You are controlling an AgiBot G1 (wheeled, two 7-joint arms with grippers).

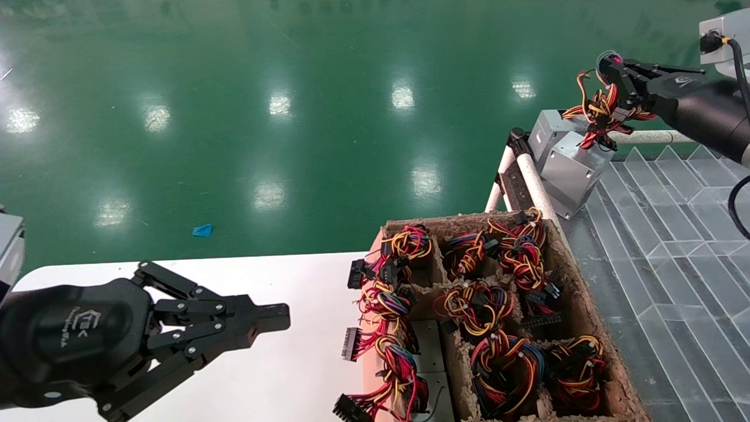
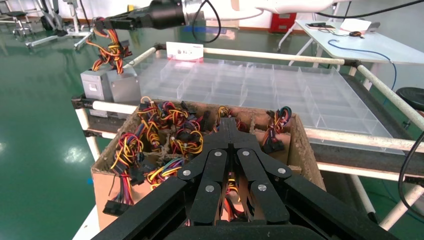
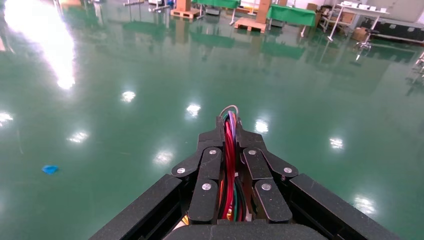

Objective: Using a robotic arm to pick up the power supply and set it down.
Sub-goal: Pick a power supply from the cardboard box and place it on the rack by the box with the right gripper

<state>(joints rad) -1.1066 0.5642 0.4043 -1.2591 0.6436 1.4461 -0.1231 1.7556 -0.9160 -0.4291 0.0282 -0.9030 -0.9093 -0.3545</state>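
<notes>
Power supply work is starting, on the left, with the left gripper (image 1: 275, 319) idling over the white table (image 1: 281, 375), its jaws pressed together on nothing. Moving rightward, a cardboard tray (image 1: 586, 316) is sitting at the table's edge, its pockets stuffed with more units and their tangled red, yellow and black wires. Beyond it, at the far left corner of a clear plastic divider grid (image 1: 674, 246) framed by white pipe rails (image 1: 527, 170), two grey metal boxes are standing side by side; the nearer one is the power supply (image 1: 571, 170) in play. Farthest right, the right gripper (image 1: 612, 73) is clamping that box's wire bundle (image 1: 600, 111), strands running between its closed jaws in the wrist view, while the box is hanging or just resting below; which, I cannot tell. To finish well, the arm should be lowering slowly until the box is sitting flat and steady, keeping it from knocking the other grey box (image 1: 548, 132), then letting the wires go only once they are slackening.
</notes>
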